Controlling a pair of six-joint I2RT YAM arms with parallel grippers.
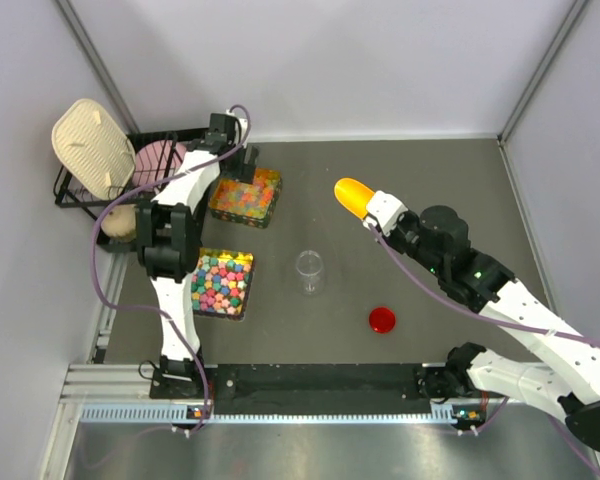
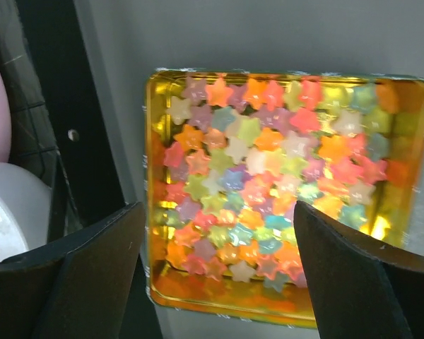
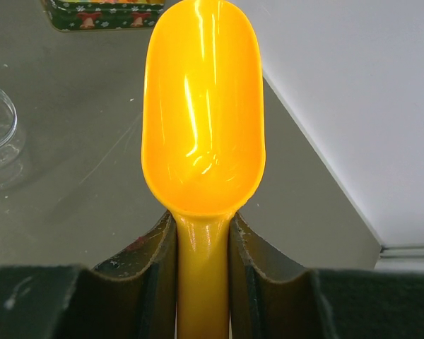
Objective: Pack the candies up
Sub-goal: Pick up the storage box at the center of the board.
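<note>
The candies [image 2: 268, 176] fill a gold tin [image 2: 154, 212] at the far left of the table, just beside a black wire rack [image 1: 80, 190]. They lie jumbled in one flat layer with no shared direction or long axis, and they are too many for me to count. My left gripper [image 2: 219, 233] hangs directly over them, jaws spread wide and holding nothing. My right gripper [image 3: 203, 226] is clamped on the handle of one orange scoop [image 1: 355, 196]. The scoop's long axis runs from the gripper toward the far left, bowl leading.

I count two tins. The nearer one [image 1: 223, 282] holds larger candies. There is also one clear jar [image 1: 309, 270] at mid-table and one red lid [image 1: 382, 320] nearer and to the right, apart from the jar.

Only the left wrist view shows the star shapes; from above the candies are coloured specks. Only the right wrist view shows the scoop's bowl empty.
</note>
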